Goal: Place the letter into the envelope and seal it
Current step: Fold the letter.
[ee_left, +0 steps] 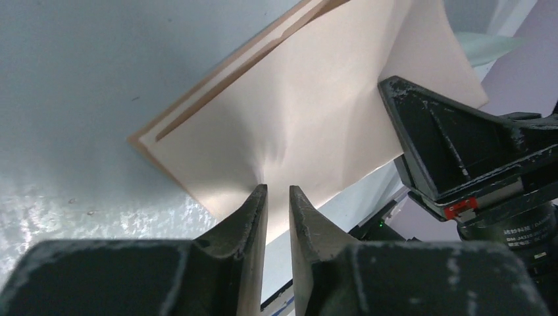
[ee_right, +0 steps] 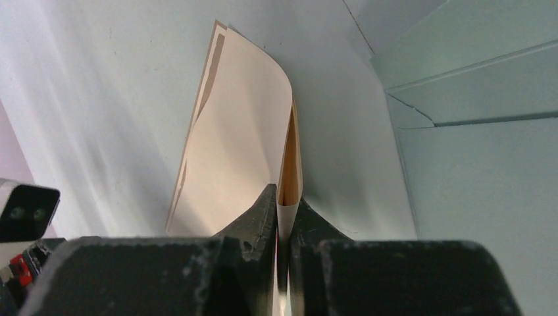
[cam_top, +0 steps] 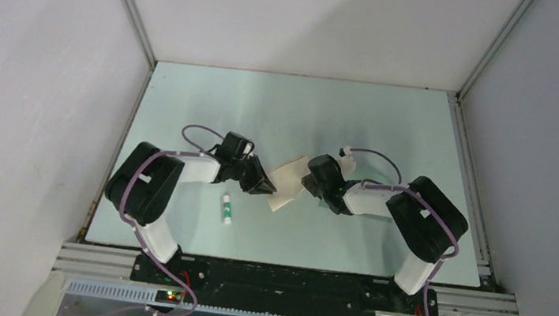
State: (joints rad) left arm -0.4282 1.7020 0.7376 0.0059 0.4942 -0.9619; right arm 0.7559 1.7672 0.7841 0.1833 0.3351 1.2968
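The tan letter [cam_top: 287, 181] hangs folded between my two grippers at mid-table. My right gripper [ee_right: 284, 197] is shut on its folded edge, both layers pinched between the tips. The letter [ee_right: 237, 145] bows away from it, brown border showing at its far edge. My left gripper [ee_left: 278, 189] stands at the opposite edge of the letter [ee_left: 296, 105]. Its jaws are a narrow gap apart, and a crease runs out from the tips. The teal-grey envelope [ee_right: 480, 171] lies flat right of the right gripper, flap lines showing. From above, the left gripper [cam_top: 261, 184] and right gripper [cam_top: 309, 181] face each other.
A small white glue stick with a green label [cam_top: 227, 208] lies on the table just in front of the left gripper. White walls enclose the pale green table [cam_top: 298, 104] at the back and sides. The right arm's black wrist [ee_left: 474, 151] fills the right side of the left wrist view.
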